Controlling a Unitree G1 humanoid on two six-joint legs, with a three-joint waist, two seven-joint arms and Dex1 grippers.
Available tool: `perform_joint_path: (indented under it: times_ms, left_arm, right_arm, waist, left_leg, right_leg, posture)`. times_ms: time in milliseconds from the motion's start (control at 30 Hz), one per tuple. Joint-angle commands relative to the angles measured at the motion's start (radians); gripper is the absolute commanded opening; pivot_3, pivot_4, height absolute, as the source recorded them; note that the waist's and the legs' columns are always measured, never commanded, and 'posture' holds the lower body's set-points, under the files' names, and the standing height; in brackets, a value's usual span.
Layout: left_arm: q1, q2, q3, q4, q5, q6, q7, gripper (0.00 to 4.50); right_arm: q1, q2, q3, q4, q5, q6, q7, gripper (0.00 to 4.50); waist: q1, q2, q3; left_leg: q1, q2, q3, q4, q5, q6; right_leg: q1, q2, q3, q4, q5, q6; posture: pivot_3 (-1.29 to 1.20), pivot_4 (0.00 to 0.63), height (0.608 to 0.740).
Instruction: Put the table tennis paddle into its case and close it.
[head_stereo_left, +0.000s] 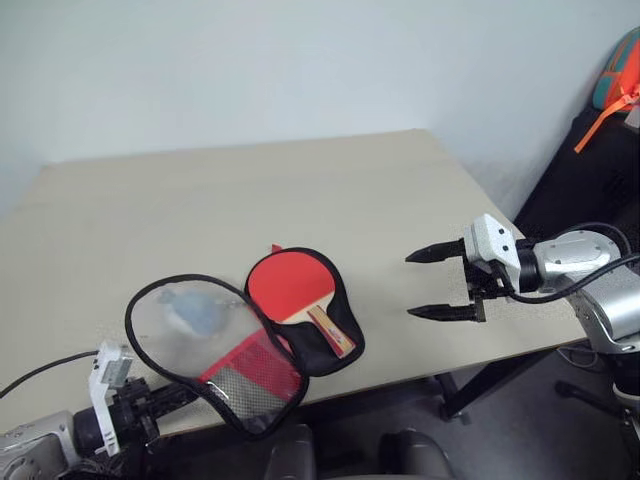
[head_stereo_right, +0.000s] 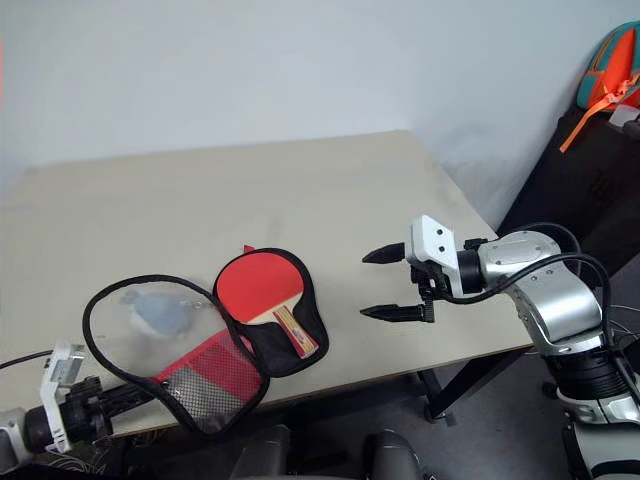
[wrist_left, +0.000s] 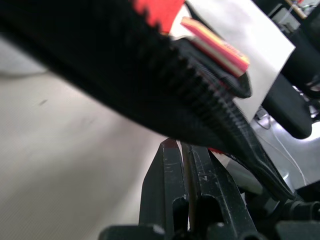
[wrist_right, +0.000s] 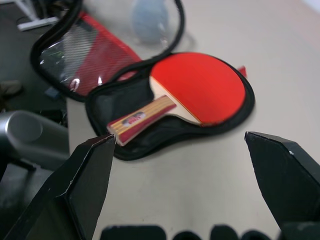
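I see one table (head_stereo_left: 400, 190), nothing lying between the right gripper and the paddle. One case (head_stereo_left: 310, 345) lies open near the table's 6 o'clock edge, its clear-and-mesh flap (head_stereo_left: 215, 350) overhanging at 7 o'clock. One table tennis paddle (head_stereo_left: 295, 285) rests in the black half. One whitish wad (head_stereo_left: 195, 312) sits under the flap. My left gripper (wrist_left: 186, 165) is pressed together on the flap's rim; my right gripper (head_stereo_left: 440, 283), at 3 o'clock, is spread and empty.
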Motion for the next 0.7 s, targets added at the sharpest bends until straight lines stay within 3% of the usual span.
perform_joint_path:
  times_ms: [33,333,500,700]
  left_arm:
    - [-0.065,-0.002,-0.021,-0.071,-0.066,0.047,0.036,0.02]
    - [-0.355,-0.096,-0.165,-0.226,-0.238,0.178,0.264,0.02]
    - [-0.453,-0.181,-0.287,-0.229,-0.210,0.180,0.365,0.02]
    - [-0.502,-0.250,-0.370,-0.170,-0.137,0.149,0.443,0.02]
  right_arm:
    - [-0.019,-0.014,-0.028,0.028,-0.018,-0.122,0.061,4.50]
    - [-0.049,0.014,-0.014,0.094,-0.050,-0.186,0.079,4.50]
    - [-0.045,0.015,-0.018,0.088,-0.050,-0.186,0.083,4.50]
    - [-0.055,-0.003,-0.032,0.086,-0.024,-0.154,0.112,4.50]
  waist:
    - [0.001,0.000,0.000]
    - [0.001,0.000,0.000]
    - [0.001,-0.001,0.000]
    - [0.001,-0.002,-0.001]
  left_leg:
    - [0.000,0.000,0.000,0.000,0.000,0.000]
    - [0.003,-0.002,-0.001,0.003,0.000,0.000]
    - [0.015,-0.002,-0.001,0.006,0.000,0.000]
    - [0.015,-0.003,-0.001,0.006,0.000,0.001]
  right_leg:
    - [0.000,0.000,0.000,0.000,0.000,0.000]
    - [0.005,0.001,0.002,0.003,0.000,0.000]
    - [0.016,0.001,0.004,0.004,0.000,0.000]
    - [0.016,0.001,0.004,0.004,0.000,0.000]
  posture:
    - [0.00,0.000,0.706]
    - [0.00,0.000,0.706]
    - [0.00,0.000,0.706]
    - [0.00,0.000,0.706]
